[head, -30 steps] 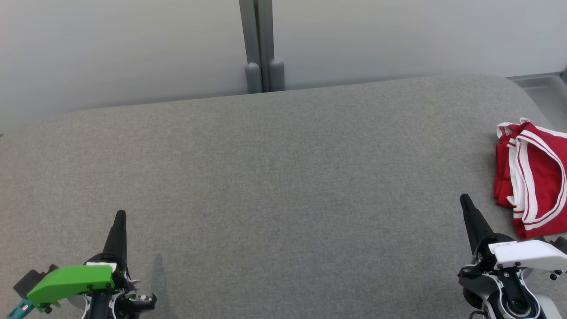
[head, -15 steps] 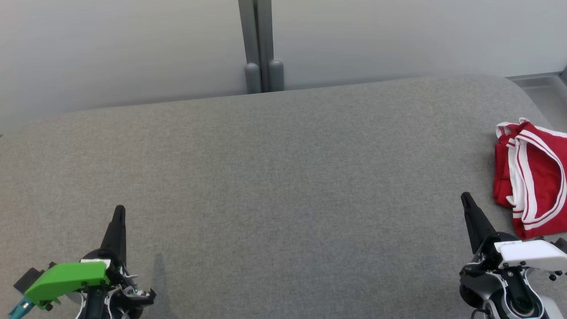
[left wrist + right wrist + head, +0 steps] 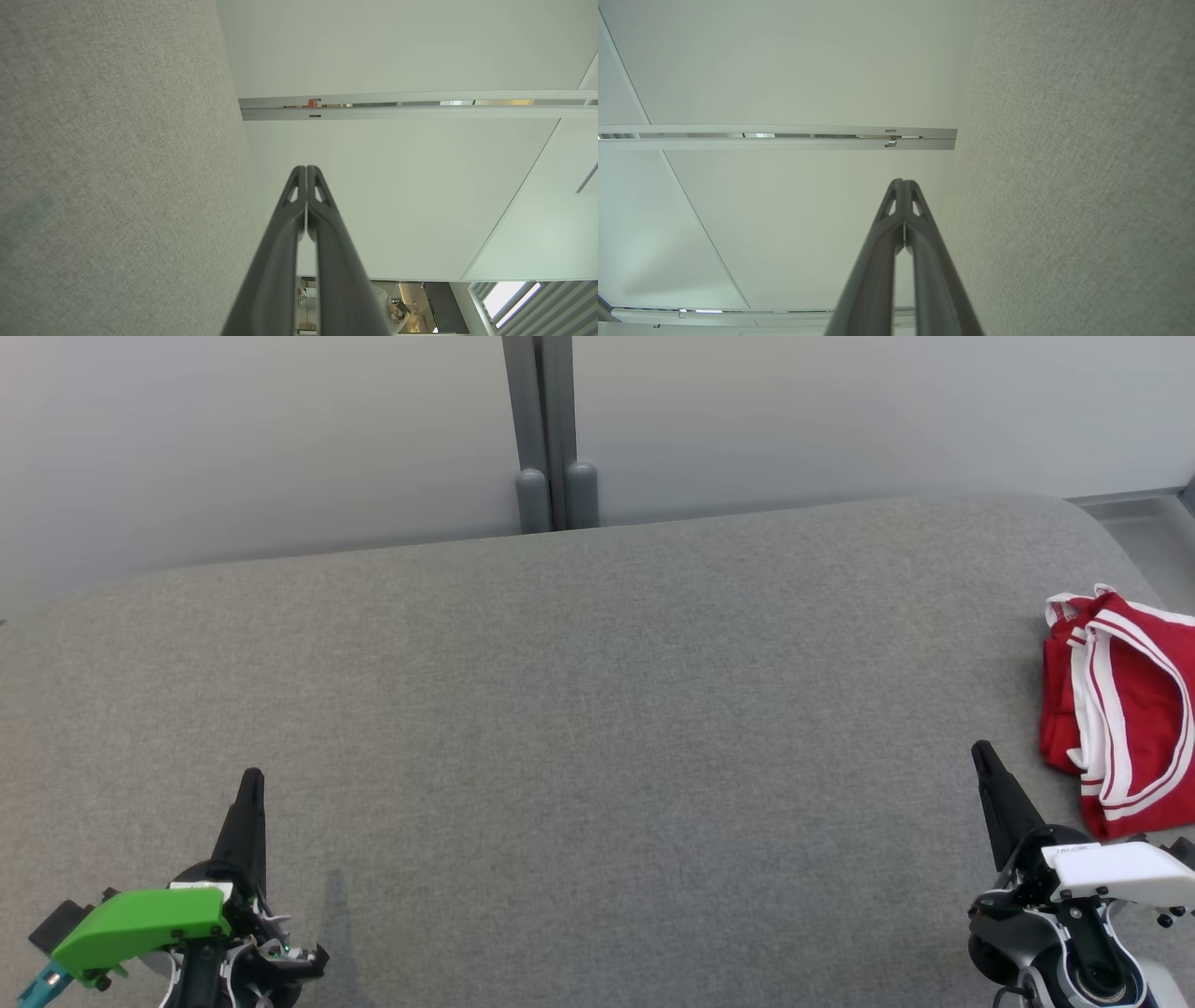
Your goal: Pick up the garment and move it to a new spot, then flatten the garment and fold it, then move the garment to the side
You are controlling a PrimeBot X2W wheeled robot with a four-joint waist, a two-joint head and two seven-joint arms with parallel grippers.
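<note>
A red garment (image 3: 1130,709) with white stripes lies folded at the right edge of the grey fabric surface (image 3: 597,728), partly cut off by the head view's border. My right gripper (image 3: 980,752) is shut and empty, its tips just left of the garment and apart from it. My left gripper (image 3: 251,778) is shut and empty at the lower left, far from the garment. The left wrist view shows the left gripper (image 3: 307,169) with fingertips pressed together, and the right wrist view shows the same of the right gripper (image 3: 902,182).
A pale wall with a grey vertical post (image 3: 551,429) stands behind the surface's far edge. A grey ledge (image 3: 1139,523) sits at the far right corner. In the left wrist view, a person (image 3: 392,310) sits in the distance beyond the partition.
Both grippers shifted slightly between one second ago and half a second ago, the left tip a little higher in view. Since then nothing has moved.
</note>
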